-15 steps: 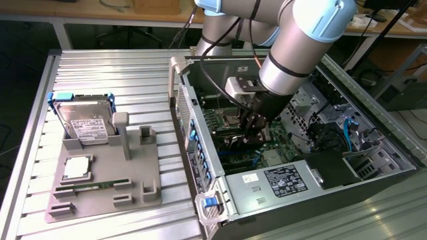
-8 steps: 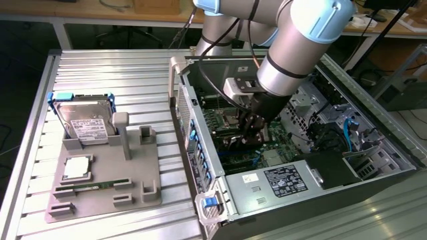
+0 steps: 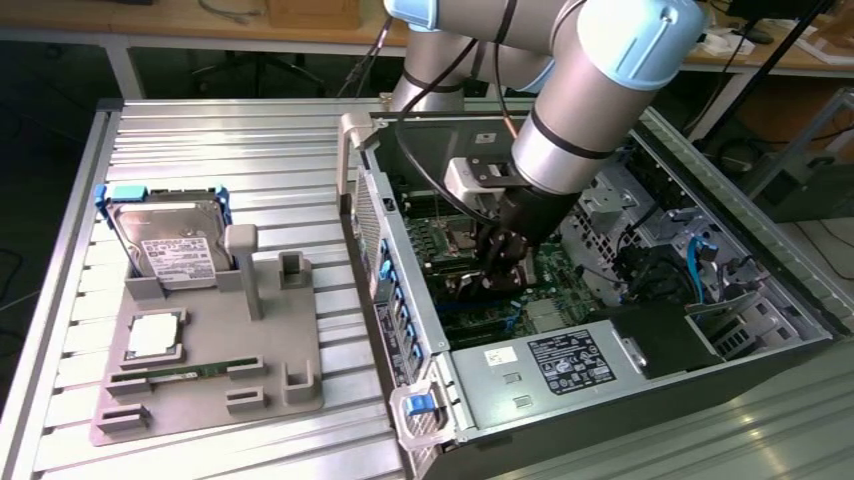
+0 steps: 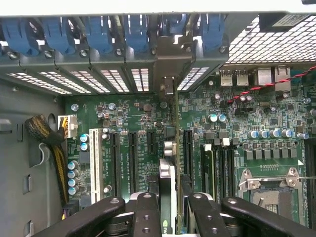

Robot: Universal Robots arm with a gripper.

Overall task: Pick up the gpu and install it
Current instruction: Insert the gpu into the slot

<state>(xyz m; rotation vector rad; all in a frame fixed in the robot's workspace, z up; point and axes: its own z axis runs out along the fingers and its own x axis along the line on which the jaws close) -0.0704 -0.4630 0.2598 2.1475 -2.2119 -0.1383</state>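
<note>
My gripper (image 3: pixel 505 262) reaches down inside the open computer case (image 3: pixel 400 330), low over the motherboard (image 3: pixel 447 240). In the wrist view the gpu (image 4: pixel 167 185) stands edge-on between my black fingers (image 4: pixel 146 215), so the gripper (image 4: pixel 172 210) is shut on it. Its silver end bracket (image 4: pixel 169 85) reaches the rear slot openings under the blue latches (image 4: pixel 136 34). The card runs along the expansion slots (image 4: pixel 132 158) between two of them. Whether its edge sits in a slot is hidden. In the exterior view my arm covers most of the card.
Beside the case, on the exterior view's left, a grey fixture (image 3: pixel 214 350) holds a silver hard drive (image 3: pixel 171 245), a processor (image 3: pixel 154 335) and a green memory stick (image 3: pixel 187 371). The power supply (image 3: pixel 561 362) and drive bays (image 3: pixel 667 270) crowd the case. A CPU socket (image 4: pixel 274 185) lies nearby.
</note>
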